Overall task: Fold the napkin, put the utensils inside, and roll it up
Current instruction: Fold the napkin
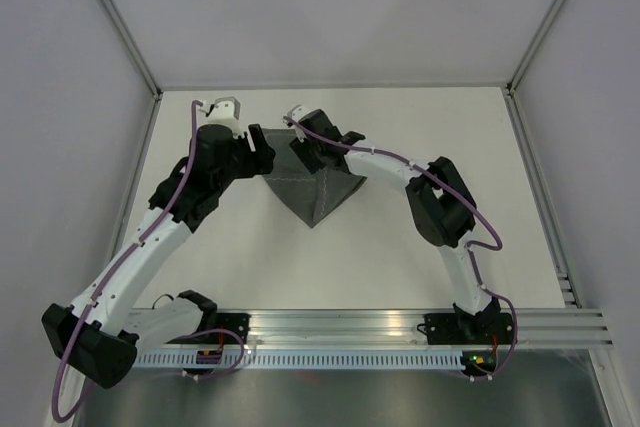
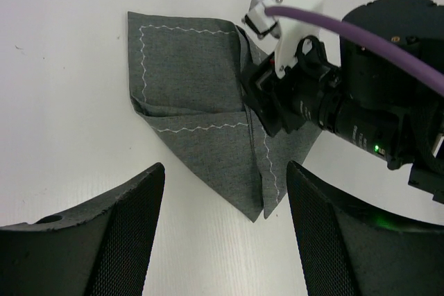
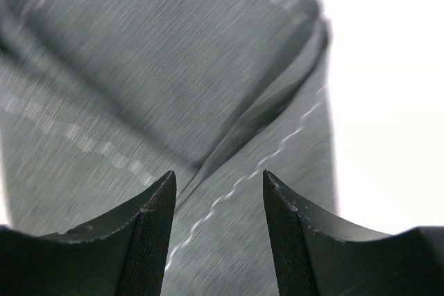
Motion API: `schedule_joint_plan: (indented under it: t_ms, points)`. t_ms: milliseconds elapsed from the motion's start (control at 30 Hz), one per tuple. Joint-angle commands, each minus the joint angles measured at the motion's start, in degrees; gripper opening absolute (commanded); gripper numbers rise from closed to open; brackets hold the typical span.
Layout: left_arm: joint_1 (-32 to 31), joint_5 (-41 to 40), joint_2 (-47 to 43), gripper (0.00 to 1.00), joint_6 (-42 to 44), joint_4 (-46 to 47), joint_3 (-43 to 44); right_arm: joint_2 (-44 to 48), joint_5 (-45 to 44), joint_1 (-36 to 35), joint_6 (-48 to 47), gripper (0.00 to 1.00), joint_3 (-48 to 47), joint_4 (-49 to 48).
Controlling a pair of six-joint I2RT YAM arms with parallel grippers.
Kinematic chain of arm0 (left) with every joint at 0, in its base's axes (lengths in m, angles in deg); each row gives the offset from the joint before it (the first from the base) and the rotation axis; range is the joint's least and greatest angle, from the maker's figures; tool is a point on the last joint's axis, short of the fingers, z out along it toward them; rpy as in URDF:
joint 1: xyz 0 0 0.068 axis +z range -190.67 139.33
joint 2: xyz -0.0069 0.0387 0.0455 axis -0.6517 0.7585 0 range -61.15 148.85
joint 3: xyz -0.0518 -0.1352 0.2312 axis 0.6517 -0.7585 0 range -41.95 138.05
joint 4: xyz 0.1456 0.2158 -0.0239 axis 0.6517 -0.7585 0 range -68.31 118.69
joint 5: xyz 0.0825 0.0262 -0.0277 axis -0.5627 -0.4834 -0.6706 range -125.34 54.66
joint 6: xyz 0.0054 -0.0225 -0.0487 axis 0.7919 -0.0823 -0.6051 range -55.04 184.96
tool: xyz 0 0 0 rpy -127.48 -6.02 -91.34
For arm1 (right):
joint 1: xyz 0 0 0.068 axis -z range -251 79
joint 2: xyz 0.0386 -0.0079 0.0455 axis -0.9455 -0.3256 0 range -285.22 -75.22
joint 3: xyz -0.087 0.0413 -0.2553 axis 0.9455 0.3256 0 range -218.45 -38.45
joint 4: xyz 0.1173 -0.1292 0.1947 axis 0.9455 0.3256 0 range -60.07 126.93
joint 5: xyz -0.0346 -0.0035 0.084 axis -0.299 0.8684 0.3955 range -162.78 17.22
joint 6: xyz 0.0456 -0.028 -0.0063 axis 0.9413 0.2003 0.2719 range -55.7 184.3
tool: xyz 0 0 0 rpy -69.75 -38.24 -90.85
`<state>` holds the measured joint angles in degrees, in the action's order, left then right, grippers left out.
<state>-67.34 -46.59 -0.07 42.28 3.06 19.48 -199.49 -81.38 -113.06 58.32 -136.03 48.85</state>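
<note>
Napkin [image 1: 315, 182] lies folded in a rough triangle on the table [image 1: 230, 257]. My left gripper [image 2: 223, 171] hangs wide near it; right gripper [image 3: 218, 178] straddles a fold, jaws apart. I'd pinch only the top layer.

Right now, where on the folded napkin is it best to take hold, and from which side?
Probably the raised fold of the napkin under my right gripper, approached from above. The cloth stands up there, so the fingers can close on it from both sides.
</note>
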Motion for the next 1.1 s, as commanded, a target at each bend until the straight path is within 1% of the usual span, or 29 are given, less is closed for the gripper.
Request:
schedule_joint_plan:
  t_ms: [0,267,500,600,667,700,867,900,1000,1067]
  points:
    - [0.5,1.2,-0.6,0.76,-1.1,1.1,1.8,-3.3,-9.2,0.5,2.6,0.59,-6.2,1.5]
    - [0.7,1.3,0.1,0.76,-1.1,1.2,2.0,-8.4,-12.0,1.0,2.7,0.57,-11.4,2.9]
    - [0.7,1.3,0.1,0.76,-1.1,1.0,2.1,-12.5,-10.5,2.6,3.4,0.53,-16.7,5.4]
    - [0.7,1.4,0.1,0.76,-1.1,0.9,2.1,-13.4,-10.4,3.0,3.8,0.45,-17.8,6.0]
    - [0.8,1.4,0.0,0.76,-1.1,1.0,2.1,-13.6,-10.6,3.0,3.9,0.39,-18.2,6.1]
    - [0.8,1.4,0.1,0.76,-1.1,0.9,2.1,-13.5,-10.6,3.1,3.9,0.34,-18.2,6.1]
    - [0.8,1.7,0.1,0.76,-1.1,0.9,2.2,-14.2,-10.3,3.4,3.9,0.23,-19.9,6.8]
    - [0.8,1.7,0.1,0.76,-1.1,1.0,2.2,-14.5,-10.3,3.5,3.8,0.19,-20.3,7.1]
    - [0.9,1.7,0.1,0.76,-1.1,0.9,2.3,-14.8,-10.2,3.7,3.9,0.14,-21.2,7.3]
    - [0.9,1.7,0.0,0.76,-1.1,0.9,2.4,-14.9,-9.8,3.8,4.1,0.14,-21.9,7.4]
